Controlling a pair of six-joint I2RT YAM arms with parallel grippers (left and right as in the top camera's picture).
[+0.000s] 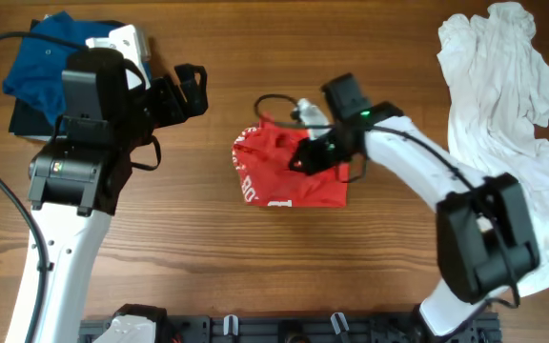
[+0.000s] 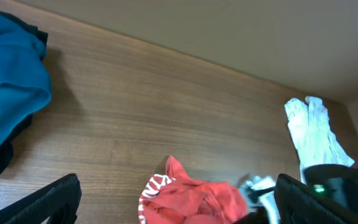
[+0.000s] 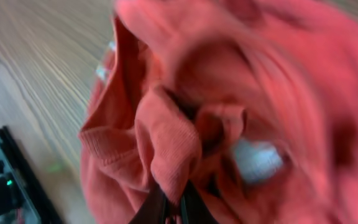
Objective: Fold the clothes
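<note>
On the table (image 1: 198,257), right fingers (image 3: 153,210) tight on red T-shirt (image 1: 284,186); left fingers (image 2: 50,204) wide.

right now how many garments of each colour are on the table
red T-shirt: 1
white garment heap: 1, may hold more
blue garment: 1
dark garment under the blue: 1
total: 4
</note>
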